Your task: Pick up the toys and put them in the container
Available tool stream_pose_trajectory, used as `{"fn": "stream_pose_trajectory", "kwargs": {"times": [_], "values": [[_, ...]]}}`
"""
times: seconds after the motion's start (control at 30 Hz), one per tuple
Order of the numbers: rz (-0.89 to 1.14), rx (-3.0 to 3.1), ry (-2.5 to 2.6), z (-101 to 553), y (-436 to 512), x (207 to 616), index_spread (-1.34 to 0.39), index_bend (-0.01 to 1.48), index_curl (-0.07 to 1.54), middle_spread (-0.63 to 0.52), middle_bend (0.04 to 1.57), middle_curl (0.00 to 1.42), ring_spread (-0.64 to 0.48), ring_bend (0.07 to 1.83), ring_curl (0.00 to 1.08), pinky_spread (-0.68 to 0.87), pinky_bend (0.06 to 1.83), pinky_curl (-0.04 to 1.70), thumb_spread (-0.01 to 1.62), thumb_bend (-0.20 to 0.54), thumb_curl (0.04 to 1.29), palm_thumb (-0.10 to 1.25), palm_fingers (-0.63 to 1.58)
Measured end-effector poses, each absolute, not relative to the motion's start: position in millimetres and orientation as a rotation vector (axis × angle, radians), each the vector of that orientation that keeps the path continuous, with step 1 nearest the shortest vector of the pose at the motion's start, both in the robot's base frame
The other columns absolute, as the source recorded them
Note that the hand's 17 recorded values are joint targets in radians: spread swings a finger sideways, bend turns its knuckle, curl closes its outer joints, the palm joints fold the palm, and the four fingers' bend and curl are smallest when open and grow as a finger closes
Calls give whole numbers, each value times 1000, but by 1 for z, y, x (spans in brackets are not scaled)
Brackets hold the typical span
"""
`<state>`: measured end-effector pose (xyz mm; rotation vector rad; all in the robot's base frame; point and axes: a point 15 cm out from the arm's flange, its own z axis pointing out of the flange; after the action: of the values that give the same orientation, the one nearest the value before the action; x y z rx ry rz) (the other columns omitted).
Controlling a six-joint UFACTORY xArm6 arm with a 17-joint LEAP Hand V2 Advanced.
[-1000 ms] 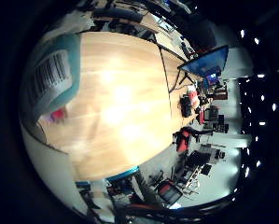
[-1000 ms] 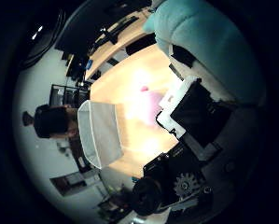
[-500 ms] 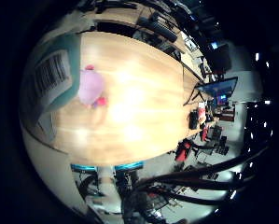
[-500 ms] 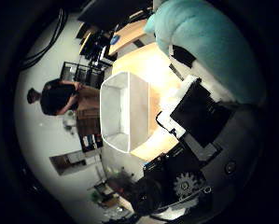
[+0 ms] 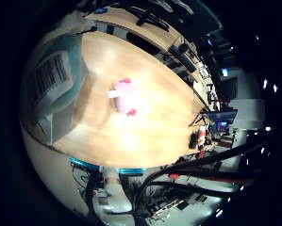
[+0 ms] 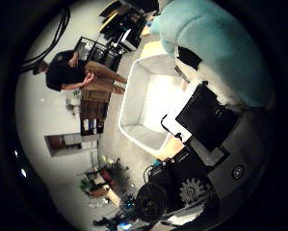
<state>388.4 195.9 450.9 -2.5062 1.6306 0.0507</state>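
A teal plush toy [image 6: 216,43] with a white printed label [image 5: 48,77] lies close against my palm. It keeps its place there while the views swing. My hand [image 6: 213,120] has its black and white fingers curled against the toy. A white, open-topped container [image 6: 153,106] lies under the palm in the thumb side view, and I see nothing inside it. A small pink toy [image 5: 124,95] lies on the wooden table [image 5: 155,127], away from the hand.
The table's edge [image 5: 103,169] runs close by, with floor beyond it. Desks, chairs and a lit monitor [image 5: 216,121] stand past the table's far side. Dark shelving [image 6: 91,58] stands beyond the container.
The hand has swung with the teal toy still in it. The container now fills more of the thumb side view. The pink toy now sits smaller and farther from the palm.
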Motion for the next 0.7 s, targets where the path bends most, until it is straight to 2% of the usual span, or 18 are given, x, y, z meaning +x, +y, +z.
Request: {"fn": "stream_pose_trajectory", "kwargs": {"times": [0.7], "values": [[46, -2687, 1275, 425, 338, 388, -646, 208, 786, -430, 828, 656, -338, 1171, 472, -594, 986, 392, 1043, -19, 532, 1031, 1204]]}}
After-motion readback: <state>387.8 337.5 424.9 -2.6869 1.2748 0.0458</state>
